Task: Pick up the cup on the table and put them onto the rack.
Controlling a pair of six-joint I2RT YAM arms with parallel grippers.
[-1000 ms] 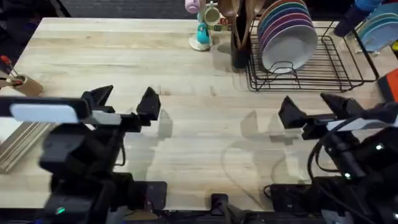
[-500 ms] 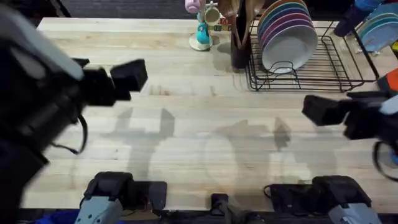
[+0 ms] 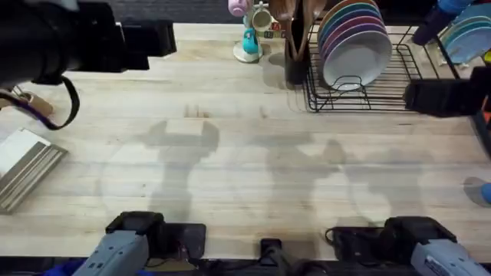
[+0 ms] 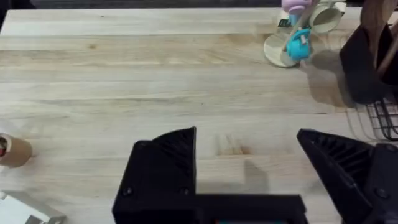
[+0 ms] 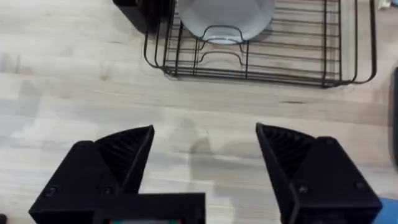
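Observation:
The black wire rack [image 3: 383, 92] stands at the far right of the table [image 3: 230, 153], with several coloured plates [image 3: 357, 46] upright in it. A small blue shape at the table's right edge looks like the cup [image 3: 479, 190]; a sliver of it shows in the right wrist view [image 5: 390, 208]. My left gripper [image 4: 249, 168] is open over bare wood, raised high at the far left [image 3: 149, 38]. My right gripper [image 5: 205, 162] is open and empty, hovering just in front of the rack [image 5: 261, 62].
A cream mug stand [image 3: 249, 34] with pink, cream and teal mugs and a dark utensil holder [image 3: 295, 54] stand left of the rack. A wooden block [image 3: 27, 165] and a brown pen holder are at the left edge. Blue plates [image 3: 464, 34] sit far right.
Both arms have risen from lower over the middle of the table. The left swung up to the far left and the right moved right, toward the rack. Both grippers stay open.

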